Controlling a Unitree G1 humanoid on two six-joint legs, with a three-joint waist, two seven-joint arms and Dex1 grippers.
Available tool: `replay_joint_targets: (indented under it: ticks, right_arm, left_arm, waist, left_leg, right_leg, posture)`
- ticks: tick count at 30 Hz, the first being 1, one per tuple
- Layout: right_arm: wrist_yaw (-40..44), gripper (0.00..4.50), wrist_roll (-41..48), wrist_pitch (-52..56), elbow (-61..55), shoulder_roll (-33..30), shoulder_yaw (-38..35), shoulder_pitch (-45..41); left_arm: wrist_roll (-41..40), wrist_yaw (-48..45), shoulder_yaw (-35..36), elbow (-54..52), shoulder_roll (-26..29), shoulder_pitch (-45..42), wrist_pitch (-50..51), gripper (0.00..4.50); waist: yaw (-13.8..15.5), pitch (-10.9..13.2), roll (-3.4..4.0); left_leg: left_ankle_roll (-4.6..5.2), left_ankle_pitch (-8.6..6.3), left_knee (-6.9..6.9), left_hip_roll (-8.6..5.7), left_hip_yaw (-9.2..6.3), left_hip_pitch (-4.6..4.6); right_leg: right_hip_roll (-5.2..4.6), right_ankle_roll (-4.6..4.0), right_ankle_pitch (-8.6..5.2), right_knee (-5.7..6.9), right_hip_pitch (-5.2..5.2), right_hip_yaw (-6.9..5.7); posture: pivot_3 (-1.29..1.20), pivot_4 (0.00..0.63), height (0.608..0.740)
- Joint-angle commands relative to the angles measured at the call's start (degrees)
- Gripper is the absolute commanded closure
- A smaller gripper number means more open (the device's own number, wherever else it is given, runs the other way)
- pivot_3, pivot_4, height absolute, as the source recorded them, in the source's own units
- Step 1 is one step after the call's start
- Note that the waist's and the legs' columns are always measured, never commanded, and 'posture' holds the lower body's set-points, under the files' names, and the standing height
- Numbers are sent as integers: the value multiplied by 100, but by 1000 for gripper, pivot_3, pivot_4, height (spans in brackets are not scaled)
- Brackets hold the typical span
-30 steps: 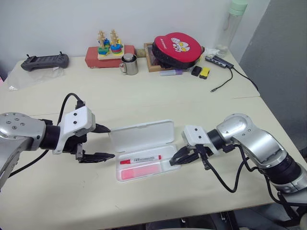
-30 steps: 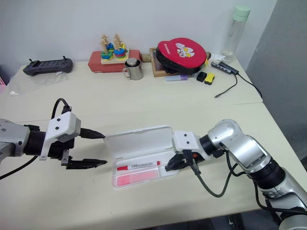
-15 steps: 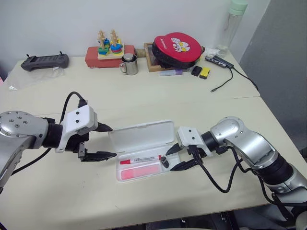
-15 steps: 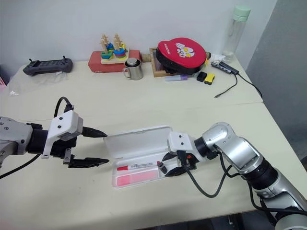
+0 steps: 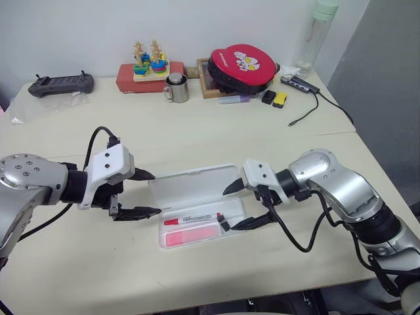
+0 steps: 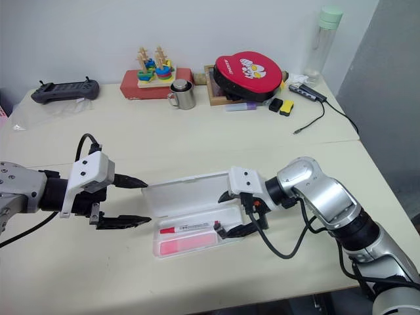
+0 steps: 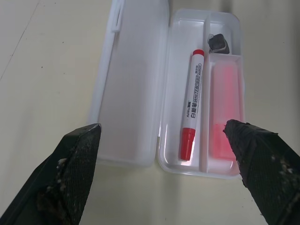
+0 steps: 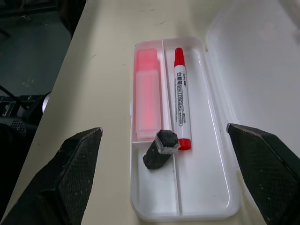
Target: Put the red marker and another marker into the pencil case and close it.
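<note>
1. A white pencil case (image 5: 197, 207) is lying open near the front edge of the worktop (image 5: 197, 138), its lid folded flat toward the back.
2. The red marker (image 5: 191, 218) is lying lengthwise in the tray's rear slot, red cap toward the robot's left.
3. The pink highlighter (image 5: 191, 233) is sitting in the front slot beside it; through the milky plastic its outline is looking blurred from above.
4. A small dark cap (image 8: 160, 149) is resting tilted on the tray's divider, at the marker's red tail end.
5. The left gripper (image 5: 148, 194) is hovering just off the case's left end, jaws spread wide, holding nothing.
6. The right gripper (image 5: 241, 205) is hanging over the case's right end, jaws wide apart and empty.
7. Along the back edge, a red box of stacking toys (image 5: 149, 71), a metal mug (image 5: 176, 88) and a red round case (image 5: 243, 65) are standing.
</note>
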Motion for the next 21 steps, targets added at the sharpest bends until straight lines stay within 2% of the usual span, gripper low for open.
replay_joint_targets:
  ticks: [1,6,7,15,21]
  right_arm:
    - [-149,885,14,13,-111,103,-2,-89]
    - [-357,2265,-75,51,-87,306,133,-139]
    - [-414,2397,-103,63,-59,374,180,-158]
    - [-536,4400,-246,-32,208,609,402,-272]
    - [-466,4490,-333,-70,409,598,556,-290]
  left_arm:
    - [14,-21,134,-23,33,-4,-42,0]
    - [19,-15,136,-14,33,6,-44,0]
    - [22,-12,135,-7,31,2,-45,0]
    - [33,15,146,7,20,21,-45,0]
    - [41,22,165,12,26,38,-53,0]
  waist:
    - [3,0,0]
    - [1,0,0]
    - [-1,0,0]
    - [0,0,0]
    - [-1,0,0]
  left_leg:
    - [0,0,0,0,0,0]
    - [0,0,0,0,0,0]
    - [0,0,0,0,0,0]
    - [0,0,0,0,0,0]
    - [0,0,0,0,-1,0]
  right_leg:
    - [0,0,0,0,0,0]
    - [0,0,0,0,0,0]
    - [0,0,0,0,0,0]
    - [0,0,0,1,0,0]
    - [0,0,0,0,0,0]
  posture:
    - [0,150,740]
    - [0,150,740]
    - [0,150,740]
    - [0,150,740]
    - [0,150,740]
